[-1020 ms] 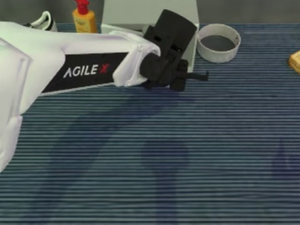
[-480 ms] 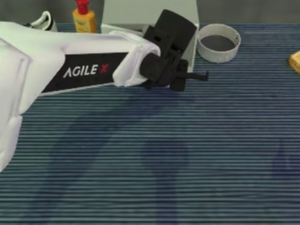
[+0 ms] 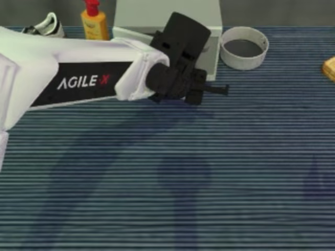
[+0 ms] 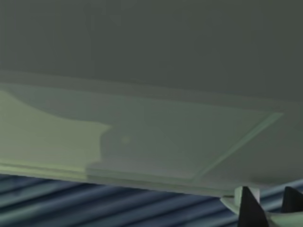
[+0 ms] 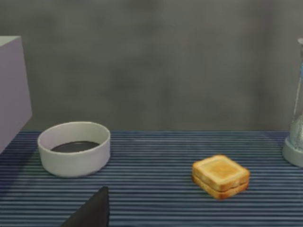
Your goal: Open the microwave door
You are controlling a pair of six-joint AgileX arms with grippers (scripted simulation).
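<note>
The grey microwave [image 3: 167,13] stands at the table's back centre. My left arm reaches across its front, and the left gripper [image 3: 212,90] sits at the door's right side. The top edge of the microwave door [image 3: 131,33] shows as a pale strip above the arm. In the left wrist view the door [image 4: 142,137] and its paler window fill the picture. Two dark fingertips [image 4: 248,210] stand on either side of the pale handle [image 4: 271,220], shut on it. My right gripper [image 5: 92,213] is parked off to the right, outside the top view.
A round grey bowl [image 3: 244,47] stands just right of the microwave, also seen in the right wrist view [image 5: 74,148]. Toast [image 3: 330,68] lies at the right edge. A yellow bottle [image 3: 94,20] and a shoe [image 3: 47,25] are at the back left. A glass vessel [image 5: 296,123] stands far right.
My left arm and gripper have shifted a little to the left and toward the table's front, still at the door handle. Nothing else has moved.
</note>
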